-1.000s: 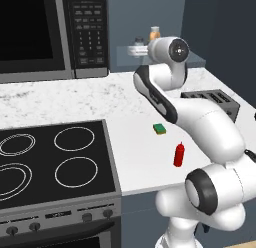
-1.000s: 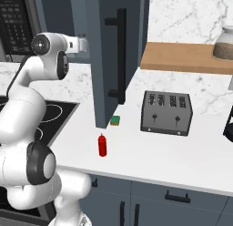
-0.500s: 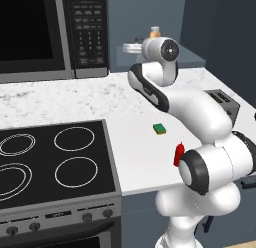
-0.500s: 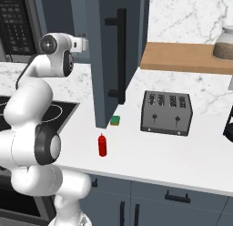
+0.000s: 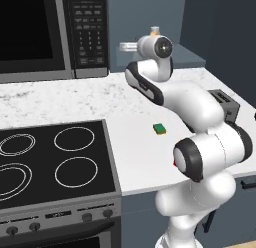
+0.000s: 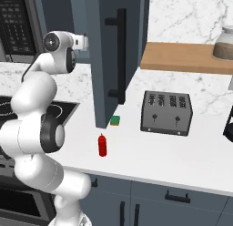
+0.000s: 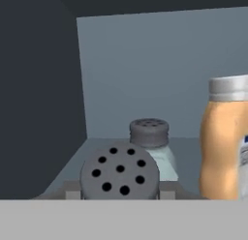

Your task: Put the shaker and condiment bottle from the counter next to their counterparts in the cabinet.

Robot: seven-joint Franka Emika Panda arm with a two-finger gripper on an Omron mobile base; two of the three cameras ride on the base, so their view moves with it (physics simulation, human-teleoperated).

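Observation:
In the hand view my gripper [image 7: 120, 194] is shut on the shaker [image 7: 120, 172], whose grey holed cap faces the camera. Just behind it, inside the cabinet [image 7: 160, 65], stand the counterparts: a pale shaker [image 7: 151, 140] and, to the right, a taller orange-tan bottle [image 7: 224, 142] with a pale cap. From the left base view the hand [image 5: 129, 46] reaches into the cabinet niche [image 5: 200, 57] beside the microwave. The red condiment bottle [image 6: 103, 145] stands upright on the counter [image 6: 150, 152] near the front edge, below the open cabinet door.
The cabinet's open dark door [image 6: 116, 56] hangs over the counter. A green sponge [image 6: 115, 120] lies at its foot and a toaster [image 6: 166, 112] stands to the right. A microwave [image 5: 45, 32] and a black stovetop [image 5: 50, 162] are to the left.
The hand has moved a little further left and into the cabinet niche, still shut on the shaker. The red bottle and sponge have not moved.

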